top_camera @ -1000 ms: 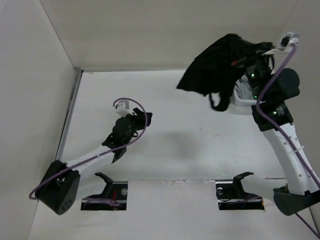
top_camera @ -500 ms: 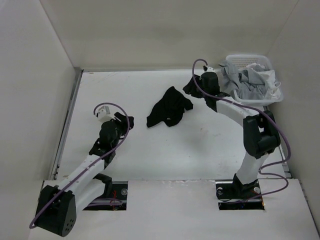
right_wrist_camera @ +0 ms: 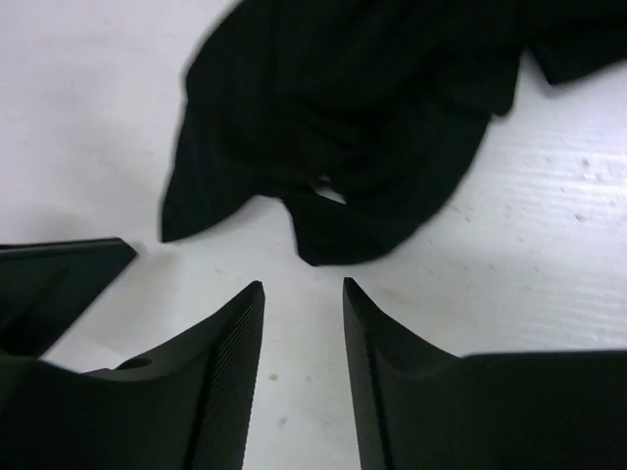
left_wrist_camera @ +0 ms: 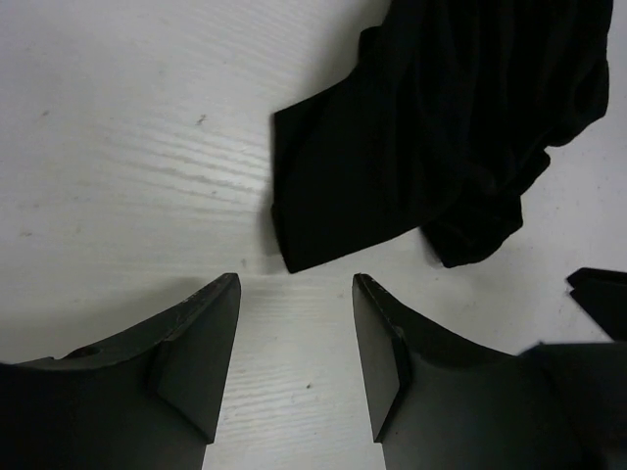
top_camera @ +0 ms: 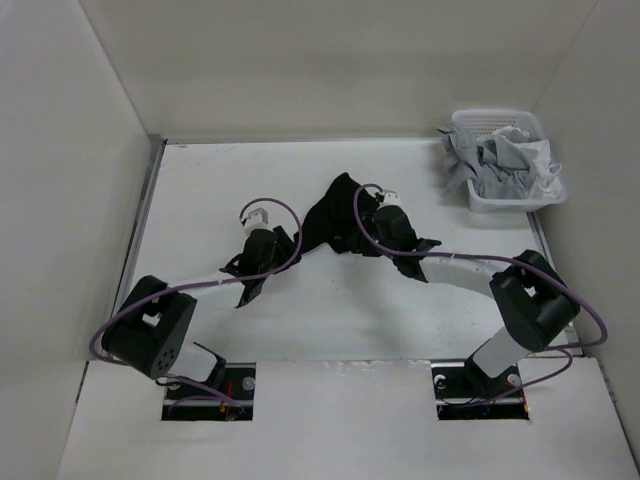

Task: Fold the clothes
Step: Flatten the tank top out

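last sec: left pincer [left_wrist_camera: 294, 284] swung in from mid-bench, now nosed up to the shirt's near-left edge. right pincer [right_wrist_camera: 302, 286] was up high at far right w/ the black T-shirt [top_camera: 335, 212] hanging from it. It let go, shirt dropped, arm came down beside it. Shirt now lies crumpled in a heap at ctr of bench [top_camera: 200, 180], betw the two pincers. Far right, basket [top_camera: 505, 203] holds only the grey/white stuff [top_camera: 500, 160]. So pick-out is done, folding not started, needs spreading flat first

pincers: left partly open, empty, tips just short of a flat flap of cloth, not touching. right partly open, narrower than left, empty. Its tips prob just clear of the heap's near edge, wrist view is blurry there
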Controlling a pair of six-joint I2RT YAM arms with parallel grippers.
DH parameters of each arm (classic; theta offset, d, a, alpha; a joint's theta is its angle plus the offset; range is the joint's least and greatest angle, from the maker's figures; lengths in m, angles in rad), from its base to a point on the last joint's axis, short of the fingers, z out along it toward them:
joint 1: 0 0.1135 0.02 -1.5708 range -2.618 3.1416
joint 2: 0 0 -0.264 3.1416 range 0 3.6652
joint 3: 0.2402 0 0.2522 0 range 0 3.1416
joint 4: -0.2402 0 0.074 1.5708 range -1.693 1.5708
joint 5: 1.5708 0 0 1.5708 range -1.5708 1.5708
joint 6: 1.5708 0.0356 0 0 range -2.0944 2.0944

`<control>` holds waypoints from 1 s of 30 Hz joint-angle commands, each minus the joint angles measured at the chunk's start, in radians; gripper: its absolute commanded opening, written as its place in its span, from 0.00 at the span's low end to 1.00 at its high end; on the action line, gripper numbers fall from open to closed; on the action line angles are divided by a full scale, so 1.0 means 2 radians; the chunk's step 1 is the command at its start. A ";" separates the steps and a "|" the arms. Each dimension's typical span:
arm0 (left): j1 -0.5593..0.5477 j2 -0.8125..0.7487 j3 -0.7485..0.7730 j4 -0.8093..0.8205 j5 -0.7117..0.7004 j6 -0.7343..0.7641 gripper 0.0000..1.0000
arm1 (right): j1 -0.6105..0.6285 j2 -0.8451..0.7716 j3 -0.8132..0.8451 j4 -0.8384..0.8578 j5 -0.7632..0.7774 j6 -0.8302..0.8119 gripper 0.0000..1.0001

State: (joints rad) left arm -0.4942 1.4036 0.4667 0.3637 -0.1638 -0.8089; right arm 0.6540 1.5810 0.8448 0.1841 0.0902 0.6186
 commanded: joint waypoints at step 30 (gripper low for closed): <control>0.023 -0.235 0.102 -0.084 0.000 -0.029 0.00 | -0.024 -0.257 0.033 -0.093 0.068 -0.042 0.02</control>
State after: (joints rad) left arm -0.4702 1.0645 0.6376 0.2962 -0.1566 -0.8387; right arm 0.5926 1.1969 0.8768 0.0860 0.1925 0.6147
